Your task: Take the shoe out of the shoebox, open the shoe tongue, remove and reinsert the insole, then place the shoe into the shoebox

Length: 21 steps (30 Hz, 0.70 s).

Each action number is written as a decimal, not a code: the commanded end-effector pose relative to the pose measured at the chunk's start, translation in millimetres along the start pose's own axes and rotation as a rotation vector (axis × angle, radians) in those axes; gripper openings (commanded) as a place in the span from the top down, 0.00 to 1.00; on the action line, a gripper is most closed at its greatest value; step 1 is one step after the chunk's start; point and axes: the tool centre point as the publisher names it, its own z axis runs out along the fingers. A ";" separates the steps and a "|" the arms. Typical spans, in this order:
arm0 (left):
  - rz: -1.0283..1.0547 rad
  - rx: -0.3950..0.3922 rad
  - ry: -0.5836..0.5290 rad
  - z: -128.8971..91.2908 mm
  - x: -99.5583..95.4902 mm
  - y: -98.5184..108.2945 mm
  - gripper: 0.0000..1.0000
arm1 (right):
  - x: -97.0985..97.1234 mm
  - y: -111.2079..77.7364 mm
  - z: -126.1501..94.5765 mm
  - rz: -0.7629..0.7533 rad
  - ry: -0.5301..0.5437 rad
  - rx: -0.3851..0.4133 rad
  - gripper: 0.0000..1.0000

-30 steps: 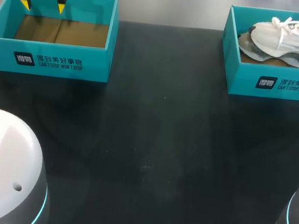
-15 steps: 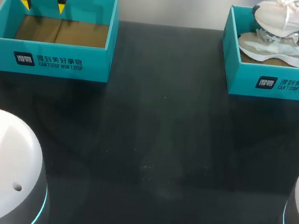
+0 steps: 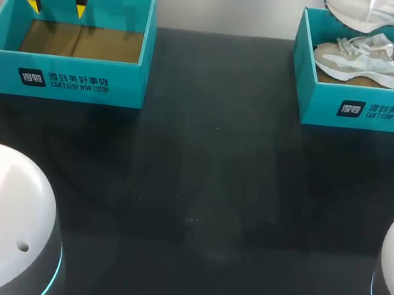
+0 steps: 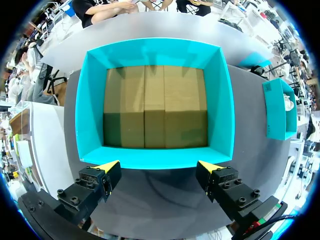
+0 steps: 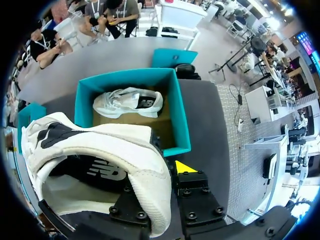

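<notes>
black table (image 3: 199, 191); shoe (image 3: 375, 15) aloft, long axis left-right

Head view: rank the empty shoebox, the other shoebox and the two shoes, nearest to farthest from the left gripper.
1. Empty shoebox, right under the left gripper.
2. Other shoebox, across the table at right.
3. Lying shoe inside it and lifted shoe above: too close to call.

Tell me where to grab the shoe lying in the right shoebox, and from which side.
Probably the heel collar of the shoe, coming straight down from above. The shoebox walls close off the sides, and in the right wrist view its opening faces up, leaving a rim to pinch.
</notes>
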 end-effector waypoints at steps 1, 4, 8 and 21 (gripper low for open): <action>0.000 0.000 0.000 0.0 0.0 0.0 0.00 | 26.8 -40.6 -19.5 -0.004 -0.018 -0.058 1.00; 0.000 0.000 0.000 0.0 0.0 0.0 0.00 | 46.5 -57.4 -21.8 -0.004 -0.002 -0.054 1.00; 0.000 0.000 0.000 0.0 0.0 0.0 0.00 | 72.2 -79.9 -26.4 -0.009 0.005 -0.059 1.00; 0.000 0.000 0.000 0.0 0.0 0.0 0.00 | 98.2 -107.1 -31.7 -0.014 0.012 -0.019 1.00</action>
